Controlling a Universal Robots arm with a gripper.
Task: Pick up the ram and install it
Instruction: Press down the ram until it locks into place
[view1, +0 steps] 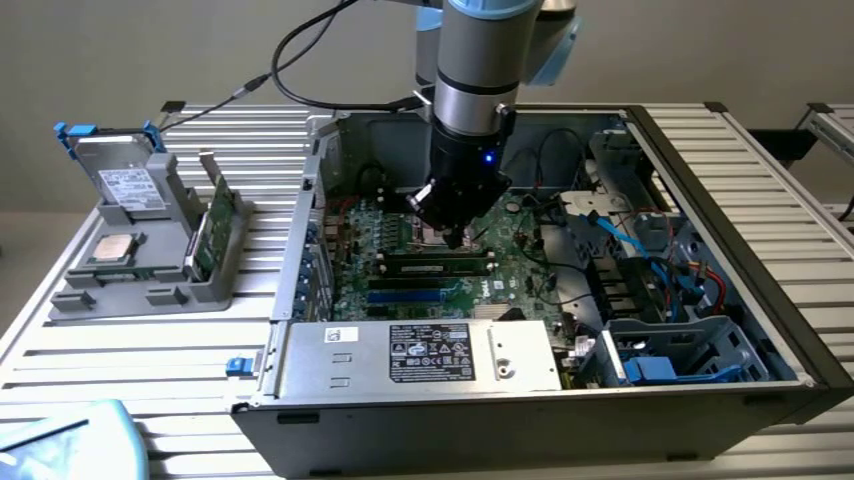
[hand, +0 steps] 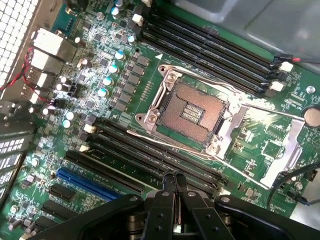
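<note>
In the exterior view, the power supply (view1: 420, 352) sits nearest in the open computer case (view1: 694, 400). Beyond it, the ram (view1: 434, 266) lies seated in a motherboard (hand: 125, 65) slot. The hand (view1: 458, 236) hovers just above the stick, clenched with fingertips (hand: 170, 182) pressed together, holding nothing. Farther on is the open processor socket (hand: 190, 112). A parts holder (view1: 147, 260) stands on the desk (view1: 107, 340) at the exterior view's left.
</note>
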